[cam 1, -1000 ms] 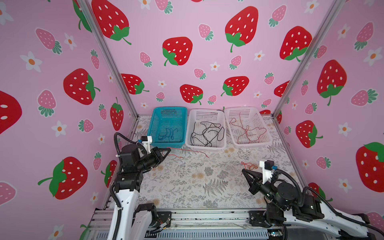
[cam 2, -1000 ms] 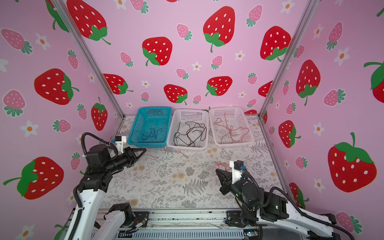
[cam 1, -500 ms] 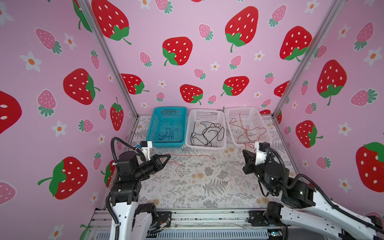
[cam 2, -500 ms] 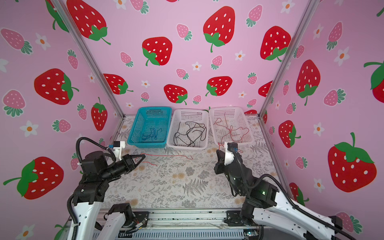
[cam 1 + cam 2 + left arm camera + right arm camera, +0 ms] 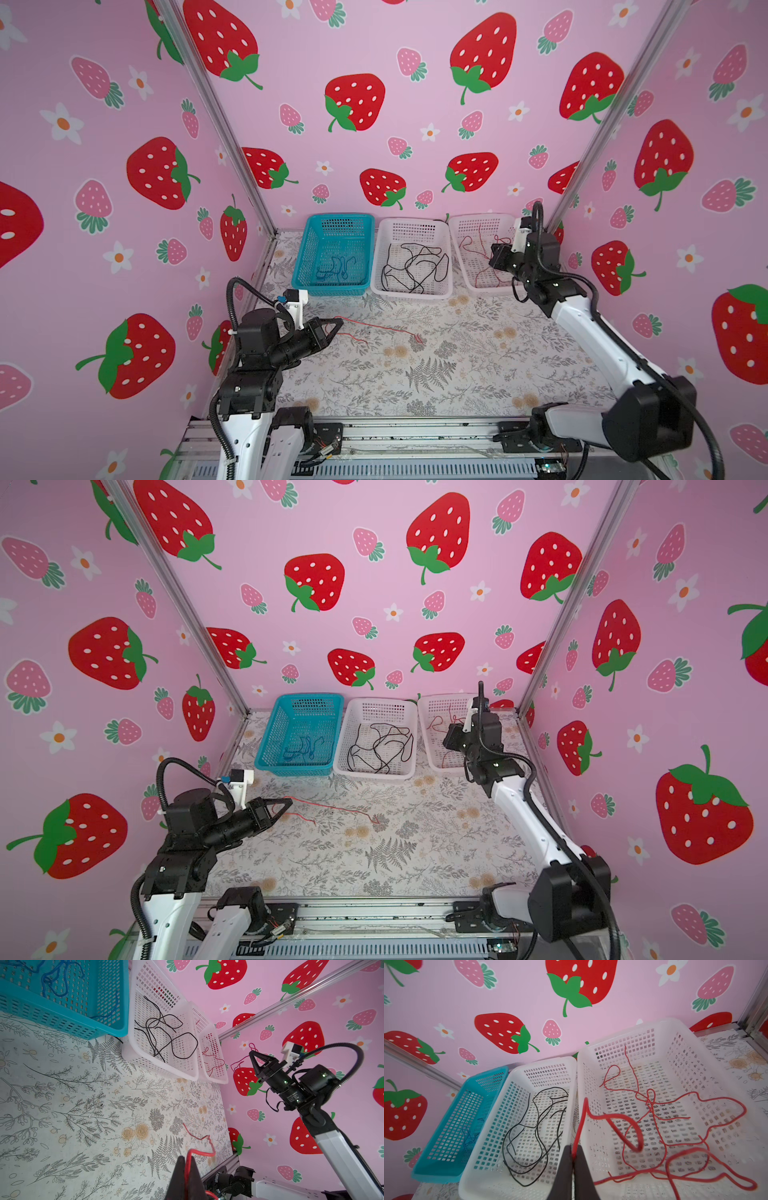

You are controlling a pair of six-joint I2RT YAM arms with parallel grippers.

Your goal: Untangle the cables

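The cables are thin wires. One red cable [image 5: 380,328] [image 5: 332,810] lies across the floral mat, and my left gripper [image 5: 340,323] [image 5: 289,801] [image 5: 188,1157] is shut on its left end. Above the near edge of the right white basket [image 5: 478,218] [image 5: 623,1043], my right gripper [image 5: 493,254] [image 5: 446,739] [image 5: 573,1148] is shut on another red cable [image 5: 583,1109], which loops down among the red cables [image 5: 652,1105] inside. Black cables [image 5: 415,266] [image 5: 542,1126] fill the middle white basket [image 5: 411,222]. Blue cables [image 5: 336,266] [image 5: 469,1136] lie in the blue basket [image 5: 334,216].
The three baskets stand side by side against the back wall. Pink strawberry walls and metal corner posts [image 5: 224,124] close in both sides. A metal rail [image 5: 374,436] runs along the front edge, where both arm bases sit.
My right arm has swung from the front of the mat back over the right basket, carrying its red cable. My left gripper has drawn towards the front, dragging its red cable.
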